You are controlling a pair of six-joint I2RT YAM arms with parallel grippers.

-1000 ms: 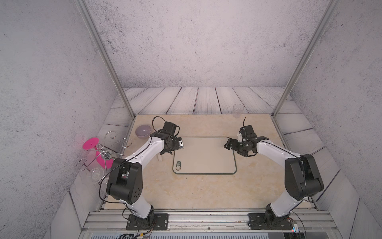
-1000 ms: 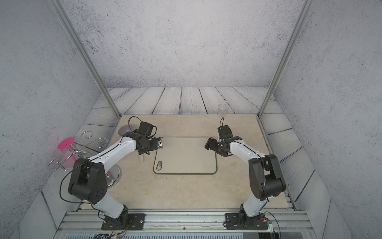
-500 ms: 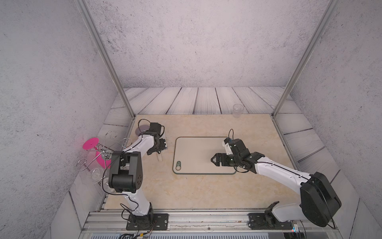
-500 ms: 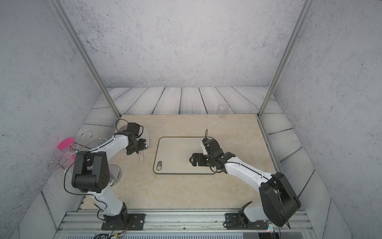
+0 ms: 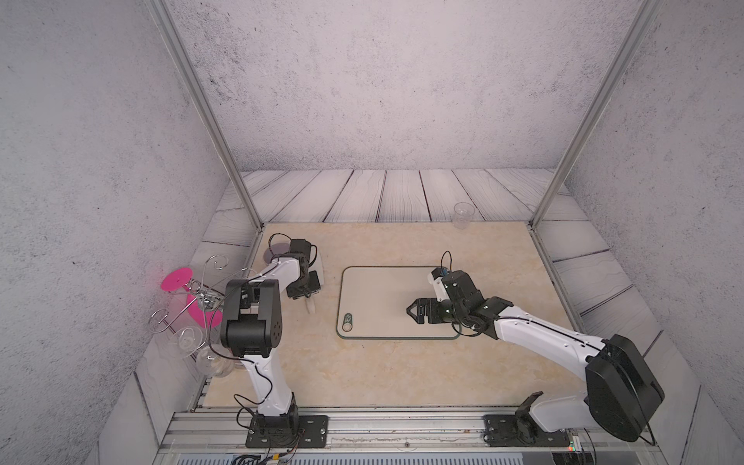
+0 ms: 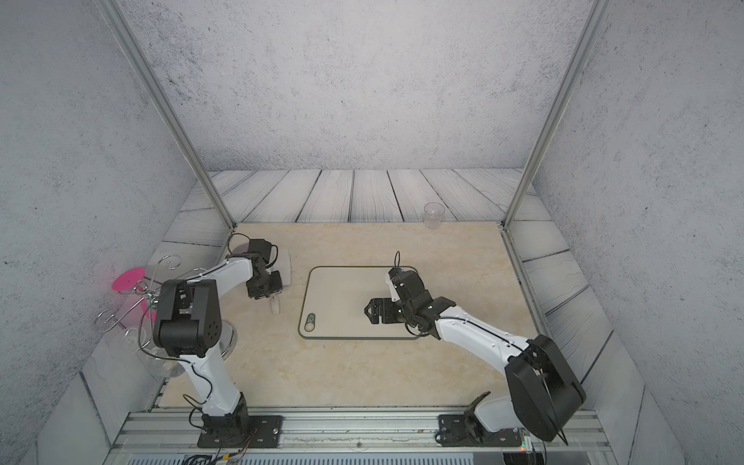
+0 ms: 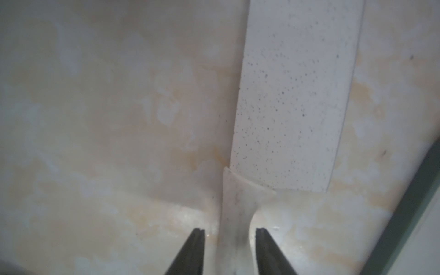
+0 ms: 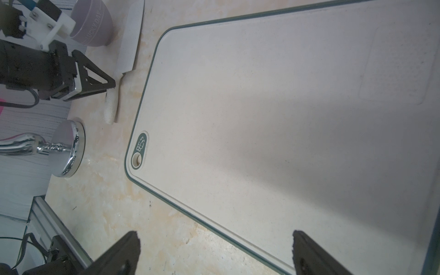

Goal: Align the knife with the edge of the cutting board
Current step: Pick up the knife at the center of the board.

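Note:
The cream-white knife (image 5: 311, 308) lies flat on the table just left of the cutting board (image 5: 382, 298), blade (image 6: 285, 265) pointing to the back, roughly parallel to the board's left edge. My left gripper (image 5: 308, 290) is down over the handle. In the left wrist view the handle (image 7: 234, 228) runs between the fingertips (image 7: 198, 238), which stand drawn in close on both sides of it; the speckled blade (image 7: 292, 107) lies beyond. My right gripper (image 5: 412, 312) hovers open over the board's front right part (image 8: 262, 107), nothing between its fingers (image 8: 126, 250).
A purple bowl (image 8: 91, 23) sits behind the left gripper by the knife's tip. A wire glass rack with pink pieces (image 5: 189, 298) and a chrome base (image 8: 69, 147) stands at the left table edge. A clear cup (image 5: 463, 215) stands at the back right.
My left gripper moved from the board's back left corner out over the knife handle, and its jaws closed in. My right arm swung forward and left over the board.

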